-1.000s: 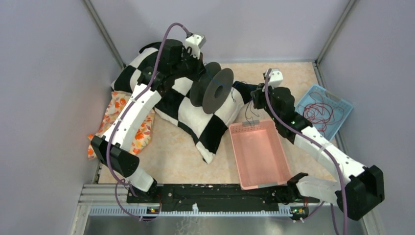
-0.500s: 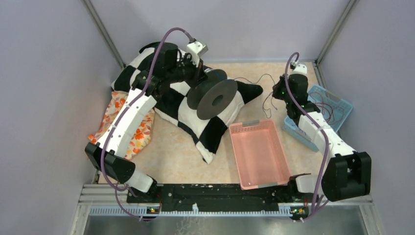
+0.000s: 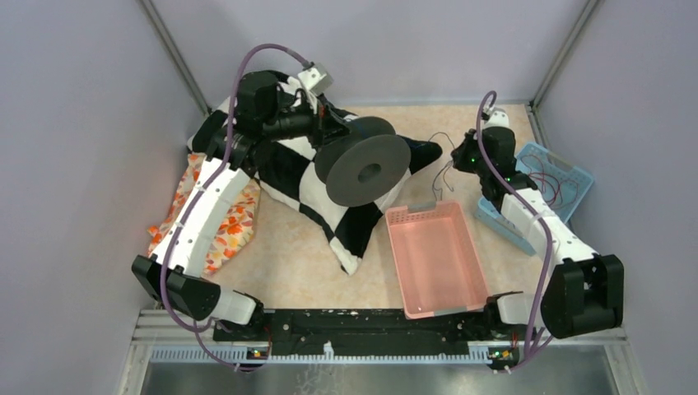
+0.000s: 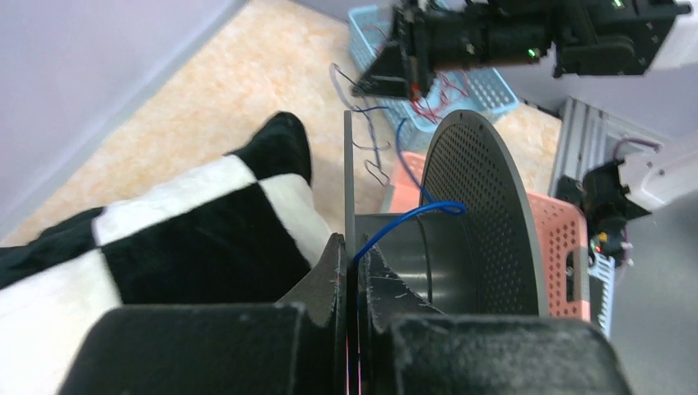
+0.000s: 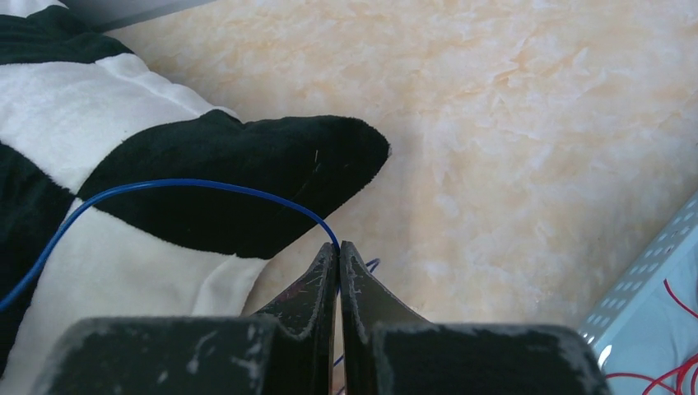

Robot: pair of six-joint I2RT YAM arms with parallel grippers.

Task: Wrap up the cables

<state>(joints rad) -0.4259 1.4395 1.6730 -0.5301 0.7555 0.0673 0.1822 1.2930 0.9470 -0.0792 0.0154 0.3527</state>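
In the right wrist view the cable (image 5: pixel 197 183) runs off the left edge, so we cannot see where it leads. Below the right jaws their own bulk hides most of it. The blue basket (image 5: pixel 650 280) is cut by the right edge, and only scraps of its red wires (image 5: pixel 679 300) show. From above, the cable is too thin for us to trace. There the left jaws show at the spool's upper left edge, and the left arm (image 3: pixel 197 218) covers part of the floral cloth (image 3: pixel 239 234). In the left wrist view we cannot count the turns on the hub, and the spool's near rim lies behind the jaws.
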